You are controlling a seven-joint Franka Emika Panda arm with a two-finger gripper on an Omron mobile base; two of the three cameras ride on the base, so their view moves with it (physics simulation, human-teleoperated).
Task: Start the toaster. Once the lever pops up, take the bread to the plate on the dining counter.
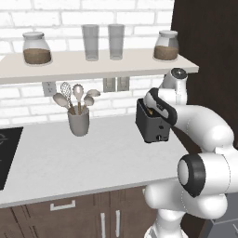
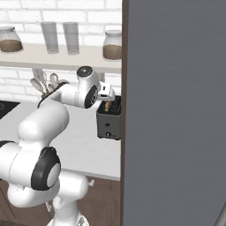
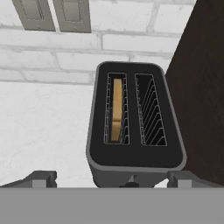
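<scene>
Hand view: bread (image 3: pixel 116 109) in toaster (image 3: pixel 134 131) left slot, dark panel (image 3: pixel 199 87) alongside, hand (image 3: pixel 111 179) spread, empty.

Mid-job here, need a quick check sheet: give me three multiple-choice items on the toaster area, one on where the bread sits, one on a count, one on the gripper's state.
1. Where is the bread?
A. In the left slot of the toaster as the hand view shows it
B. In the right slot
C. Flat on the worktop

2. How many glass jars with brown contents stand on the shelf?
A. One
B. Two
C. Four

3. How does the gripper stand?
A. Shut on the bread
B. Shut on the toaster's lever
C. Open, above the toaster

Key: 1 A, the tan slice stands in the left slot while the right one shows bare wire. 2 B, one jar sits at each end of the shelf. 3 C, the fingertips sit wide apart with nothing between them.
</scene>
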